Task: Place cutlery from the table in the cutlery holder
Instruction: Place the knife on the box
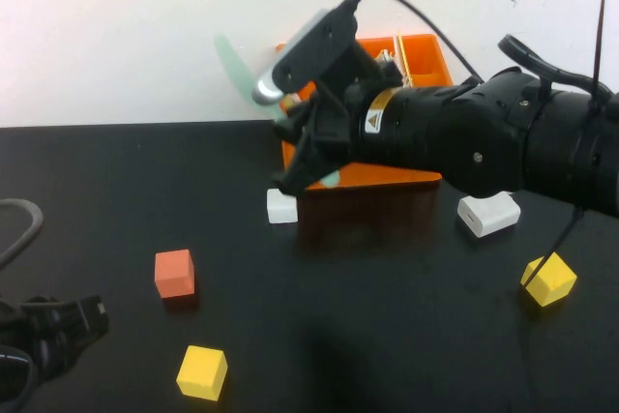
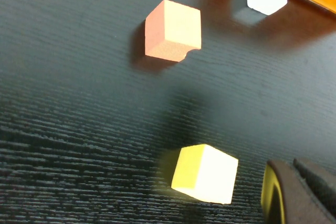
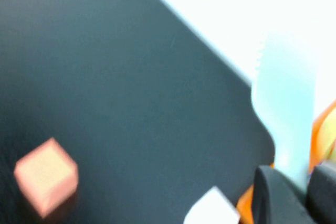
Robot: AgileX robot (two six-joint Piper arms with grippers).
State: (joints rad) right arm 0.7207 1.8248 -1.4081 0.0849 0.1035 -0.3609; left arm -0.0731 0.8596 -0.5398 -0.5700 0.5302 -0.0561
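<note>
Cubes lie nearest on the table (image 1: 116, 191): a yellow cube (image 1: 202, 372) by the near edge, an orange cube (image 1: 175, 274) just beyond it. The left gripper (image 1: 44, 336) is held raised at the near left corner, well away from the work; whether its fingers are spread or closed cannot be told. Toward the right edge sit another yellow cube (image 1: 548, 280) and a white block (image 1: 488, 214), and a smaller white block (image 1: 282, 206) lies just in front of the cutlery holder (image 1: 426, 60).

The holder stands at the far edge. The right gripper (image 1: 308, 157) hangs raised at the holder's left end, fingers pinched on the knife (image 1: 235, 63). The blade points up and away from the gripper toward the far wall, while the handle end pokes out below the fingers.

This looks like the carry-and-place step. Next, the gripper likely needs to bring the knife over a compartment, lower it, then let go.
</note>
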